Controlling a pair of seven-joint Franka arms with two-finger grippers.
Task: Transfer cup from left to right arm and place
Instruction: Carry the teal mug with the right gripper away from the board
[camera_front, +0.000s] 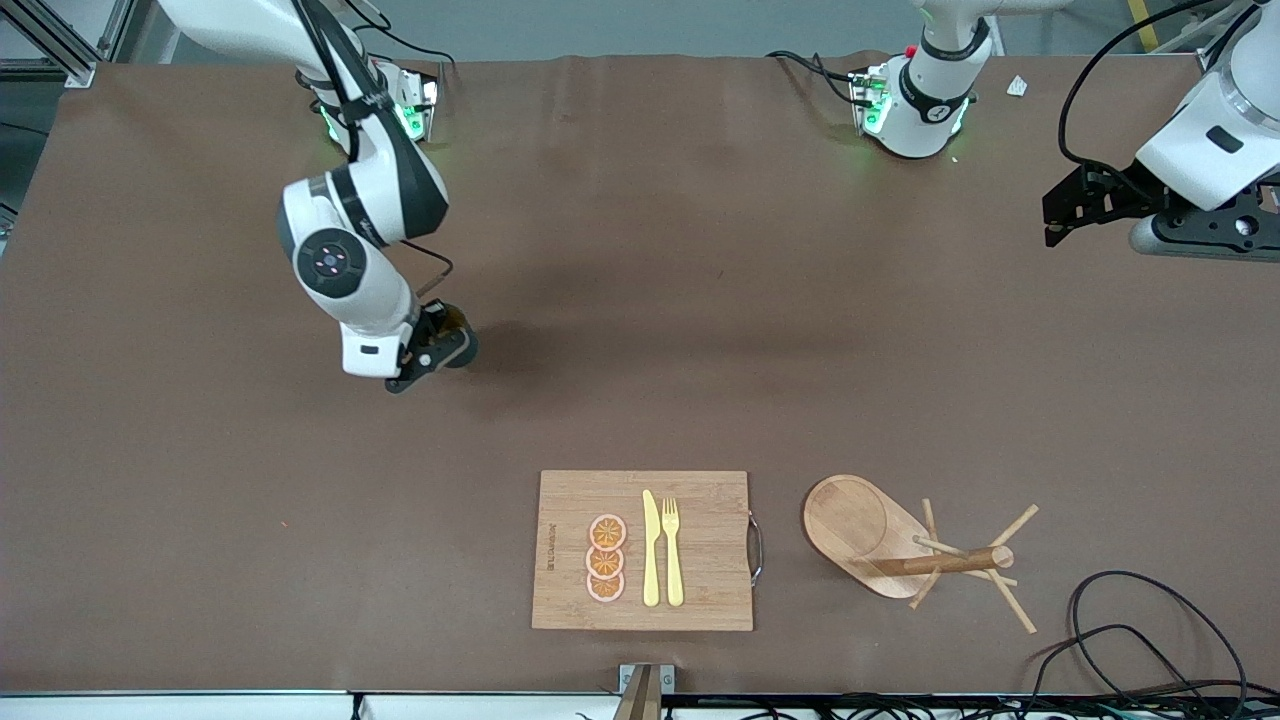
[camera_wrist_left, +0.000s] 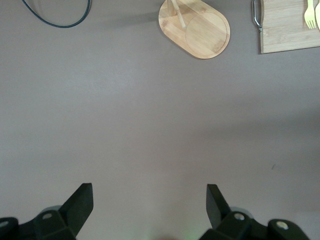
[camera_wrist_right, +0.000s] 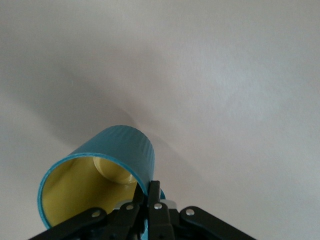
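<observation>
Presently the right gripper (camera_front: 432, 352) is clamped on the rim wall of the cup (camera_wrist_right: 100, 180), one finger inside and one outside. In the right wrist view the cup shows a ribbed teal outside and a yellowish inside and stands tilted. The gripper and cup are low over the bare brown table (camera_front: 640, 300), in the half toward the right arm's end and away from every edge; whether the cup touches the surface cannot be told.

The left gripper (camera_front: 1062, 212) waits in the air over the left arm's end of the table, near the edge where the bases stand, its fingers (camera_wrist_left: 80, 202) spread wide apart with nothing between them.

Near the edge closest to the front camera lie a cutting board (camera_front: 700, 590) and, beside it toward the left arm's end, a wooden peg rack (camera_front: 880, 545).
</observation>
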